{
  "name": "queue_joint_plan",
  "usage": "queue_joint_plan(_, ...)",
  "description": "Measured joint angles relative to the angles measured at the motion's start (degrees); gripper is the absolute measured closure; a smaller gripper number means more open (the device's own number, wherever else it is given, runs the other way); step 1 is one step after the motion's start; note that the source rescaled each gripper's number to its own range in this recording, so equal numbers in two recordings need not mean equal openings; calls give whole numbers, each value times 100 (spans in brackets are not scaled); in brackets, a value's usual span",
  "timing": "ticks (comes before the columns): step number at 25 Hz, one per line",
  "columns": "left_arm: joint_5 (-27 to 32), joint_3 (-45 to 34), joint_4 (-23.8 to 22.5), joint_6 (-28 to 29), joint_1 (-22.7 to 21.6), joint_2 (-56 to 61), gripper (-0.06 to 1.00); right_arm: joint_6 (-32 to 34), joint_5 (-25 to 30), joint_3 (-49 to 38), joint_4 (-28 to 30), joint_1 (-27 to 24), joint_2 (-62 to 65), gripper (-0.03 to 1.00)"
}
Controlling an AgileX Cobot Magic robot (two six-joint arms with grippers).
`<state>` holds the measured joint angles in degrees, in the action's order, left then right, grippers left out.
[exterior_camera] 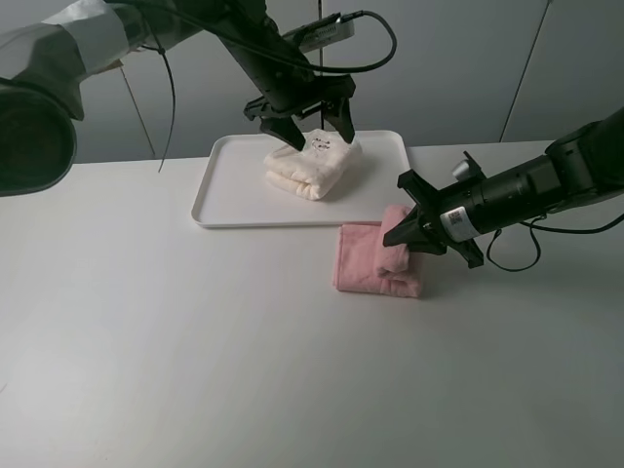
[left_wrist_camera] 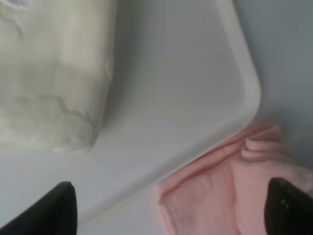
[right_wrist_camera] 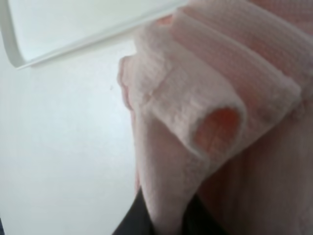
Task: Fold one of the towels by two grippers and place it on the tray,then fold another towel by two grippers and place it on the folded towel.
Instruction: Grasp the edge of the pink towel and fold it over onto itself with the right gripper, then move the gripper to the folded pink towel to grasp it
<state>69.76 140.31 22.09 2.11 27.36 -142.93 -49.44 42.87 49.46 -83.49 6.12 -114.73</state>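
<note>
- The left tool (exterior_camera: 310, 125) hangs over the far part of the white tray (exterior_camera: 234, 200), its black fingers spread wide with nothing between them.
- Its fingertips sit well above the cream towel (exterior_camera: 312, 168).
- In the left wrist view the two dark fingertips (left_wrist_camera: 46, 210) stand far apart, and the gap between them shows the tray (left_wrist_camera: 195, 98) floor, the tray's rounded corner and part of the pink towel.
- The cream towel lies folded into a thick bundle on the tray, toward its far right part, with a small dark motif on its top face.
- The cream towel (left_wrist_camera: 54, 73) rests flat on the tray floor, well inside the rim.
- The right tool (exterior_camera: 402, 234) reaches in from the right and is clamped nearly closed on a raised flap of the pink towel (exterior_camera: 375, 261).
- From the right wrist camera, a thick fold of the pink towel (right_wrist_camera: 205, 112) runs down between the dark finger bases, and a rolled edge forms an open loop.
- The pink towel sits folded on the white surface (exterior_camera: 195, 351), just beside the tray's near right corner and outside the rim.
- The pink towel (left_wrist_camera: 220, 186) lies close against the tray's corner; whether it touches the rim cannot be told.
</note>
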Motion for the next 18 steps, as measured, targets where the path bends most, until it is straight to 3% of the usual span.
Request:
queue_joint_plan(2,0,14,25,-14,-39,24,-4,-167,117,0,-252,0,-13,80)
queue_joint_plan(4,12,13,36,-34,-40,24,-4,-522,416,0,-645,0,-13,54)
queue_joint_plan(5,12,13,36,-51,-40,24,-4,-657,628,0,-872,0,-13,39)
queue_joint_plan(6,12,13,45,-53,-40,24,-4,-730,834,0,-1031,0,-13,17)
queue_joint_plan(7,12,13,57,-76,-40,24,-4,-808,985,0,-1160,0,-13,5)
queue_joint_plan(9,12,13,69,-75,-40,24,-4,-889,1185,12,-1167,0,12,-1)
queue_joint_plan(12,12,13,69,-110,-50,24,-4,-823,1193,84,-769,-45,252,-3)
queue_joint_plan(18,12,13,128,-211,-50,24,-4,-45,839,153,392,-818,850,-3)
